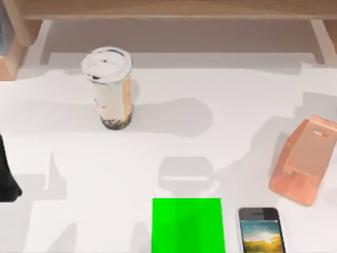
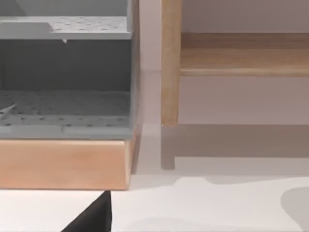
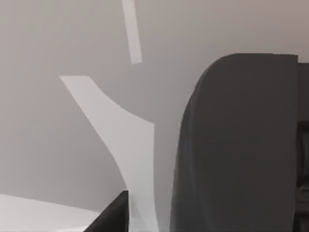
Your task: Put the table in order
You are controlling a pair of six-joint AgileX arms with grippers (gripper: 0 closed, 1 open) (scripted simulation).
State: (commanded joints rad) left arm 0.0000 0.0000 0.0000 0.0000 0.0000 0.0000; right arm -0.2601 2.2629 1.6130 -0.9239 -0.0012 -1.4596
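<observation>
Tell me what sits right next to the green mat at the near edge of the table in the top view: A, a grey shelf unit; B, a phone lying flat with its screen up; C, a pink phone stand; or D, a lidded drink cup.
B. The phone lies flat, screen up, just right of the green mat on the table, while the cup and the pink stand sit farther off.

Left arm low at the table's left edge, right arm's dark fingers close above the surface.
</observation>
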